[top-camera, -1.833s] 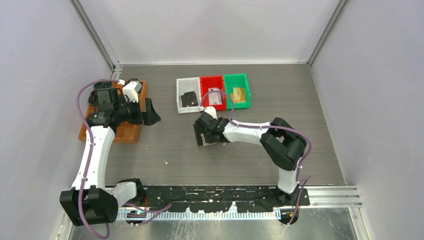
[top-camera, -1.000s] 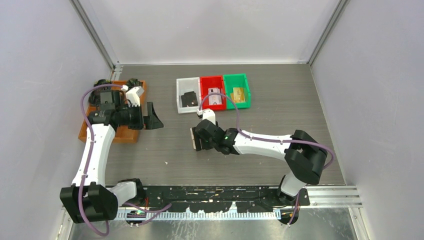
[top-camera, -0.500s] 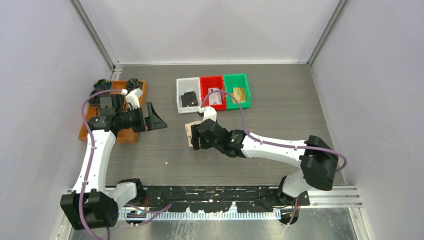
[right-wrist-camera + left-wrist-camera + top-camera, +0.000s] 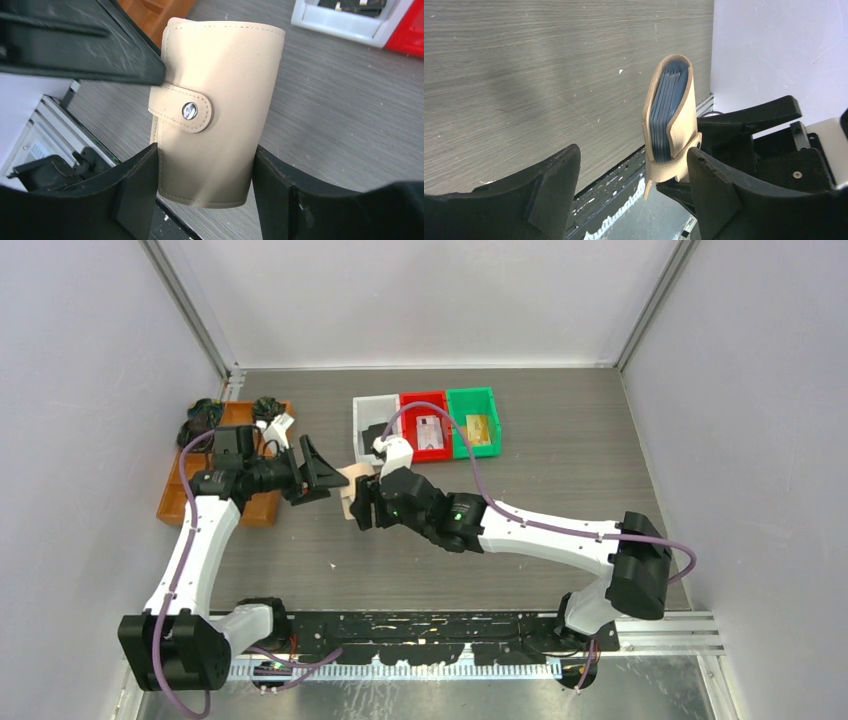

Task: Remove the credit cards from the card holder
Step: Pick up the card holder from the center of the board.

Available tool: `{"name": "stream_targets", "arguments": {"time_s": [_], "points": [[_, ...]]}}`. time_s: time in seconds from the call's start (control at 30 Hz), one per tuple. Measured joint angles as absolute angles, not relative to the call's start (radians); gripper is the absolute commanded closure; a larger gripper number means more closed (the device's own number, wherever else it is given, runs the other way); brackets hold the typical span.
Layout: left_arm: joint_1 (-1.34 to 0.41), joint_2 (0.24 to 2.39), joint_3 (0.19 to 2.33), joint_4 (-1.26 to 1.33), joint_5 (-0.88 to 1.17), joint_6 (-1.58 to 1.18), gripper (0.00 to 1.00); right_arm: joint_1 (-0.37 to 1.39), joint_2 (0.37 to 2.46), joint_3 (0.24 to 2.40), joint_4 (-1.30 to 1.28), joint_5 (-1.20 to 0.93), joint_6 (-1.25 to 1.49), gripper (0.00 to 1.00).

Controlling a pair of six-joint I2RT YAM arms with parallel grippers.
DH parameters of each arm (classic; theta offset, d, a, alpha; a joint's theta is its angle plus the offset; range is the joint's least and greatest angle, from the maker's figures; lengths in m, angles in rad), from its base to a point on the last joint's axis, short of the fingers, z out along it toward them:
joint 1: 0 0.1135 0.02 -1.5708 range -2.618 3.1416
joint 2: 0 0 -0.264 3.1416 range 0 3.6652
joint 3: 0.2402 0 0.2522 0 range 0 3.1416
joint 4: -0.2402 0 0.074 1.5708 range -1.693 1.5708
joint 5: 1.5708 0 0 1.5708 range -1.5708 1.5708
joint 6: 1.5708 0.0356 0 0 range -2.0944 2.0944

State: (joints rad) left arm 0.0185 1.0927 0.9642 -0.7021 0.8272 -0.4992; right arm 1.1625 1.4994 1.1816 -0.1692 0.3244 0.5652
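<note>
Card holder (image 4: 215,115): tan, folded shut, snap tab (image 4: 187,111) fastened. It is held in the air over the table (image 4: 350,125), left of centre, between the two arms.

Credit cards (image 4: 669,107): all inside. Only their blue-grey edges show at the holder's open end, in the left wrist view.

Right gripper (image 4: 205,185): clamped on the holder's lower part, one finger on each narrow edge, presenting it to the other arm.

Left gripper (image 4: 631,160): jaws wide, with the holder's end standing between them. A gap shows on one side. On the other, one finger lies at the holder's edge near the tab; I cannot tell whether it touches.

Step in hand, as I judge it: a hand-over or two-arm brace before opening. No card is out yet, so the task is at an early stage.

Next move calls for the left jaws to take hold of the holder or the tab while the right keeps it steady. The snap must be undone before any card can slide out. Risk: squeezing the flap shut, or the holder twisting in the grip.

Change from the overhead view half a second earlier: the right arm has carried the holder further left and away from the bases. The left gripper has swung in from beside the orange tray (image 4: 172,502). The two were apart then and now meet.
</note>
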Motion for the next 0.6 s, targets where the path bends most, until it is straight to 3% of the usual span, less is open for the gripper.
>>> {"name": "stream_targets", "arguments": {"time_s": [0.2, 0.37, 0.4, 0.5, 0.6], "points": [[-0.019, 1.084, 0.964, -0.667, 0.847, -0.566, 0.56, 1.166, 1.543, 1.254, -0.165, 0.331, 0.546, 0.49], [-0.020, 1.076, 0.965, -0.663, 0.857, -0.576, 0.71, 1.172, 1.578, 1.275, -0.165, 0.331, 0.541, 0.46], [-0.020, 1.076, 0.965, -0.662, 0.856, -0.576, 0.74, 1.173, 1.579, 1.276, -0.165, 0.331, 0.541, 0.44], [-0.019, 1.073, 0.965, -0.662, 0.856, -0.577, 0.86, 1.174, 1.581, 1.285, -0.171, 0.331, 0.541, 0.21], [-0.019, 1.063, 0.965, -0.658, 0.864, -0.577, 0.94, 1.174, 1.585, 1.290, -0.178, 0.301, 0.552, 0.11]]}}
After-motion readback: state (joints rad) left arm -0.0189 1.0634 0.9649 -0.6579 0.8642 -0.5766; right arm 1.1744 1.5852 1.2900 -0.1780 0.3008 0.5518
